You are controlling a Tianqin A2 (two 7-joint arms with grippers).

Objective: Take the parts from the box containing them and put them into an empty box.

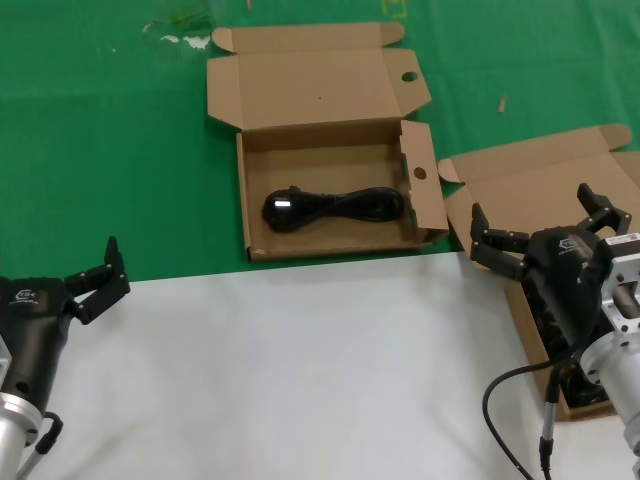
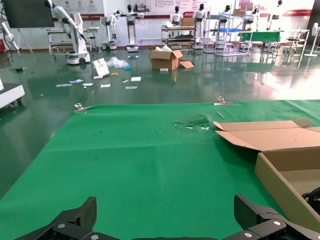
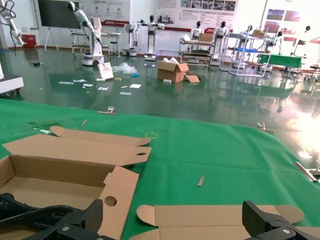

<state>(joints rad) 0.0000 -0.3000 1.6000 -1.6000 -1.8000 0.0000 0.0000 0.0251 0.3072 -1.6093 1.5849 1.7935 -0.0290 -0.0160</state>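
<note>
Behind white sheet (image 1: 300, 370), cable (image 1: 335, 207) in holed box (image 1: 258, 190); both grippers (image 1: 95, 280) (image 1: 545, 228) spread, holding nothing; plain box (image 1: 520, 175) under right one.

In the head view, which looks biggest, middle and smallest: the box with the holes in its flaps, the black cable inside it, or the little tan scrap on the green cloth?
1. Box with the holes
2. Black cable
3. Tan scrap
</note>
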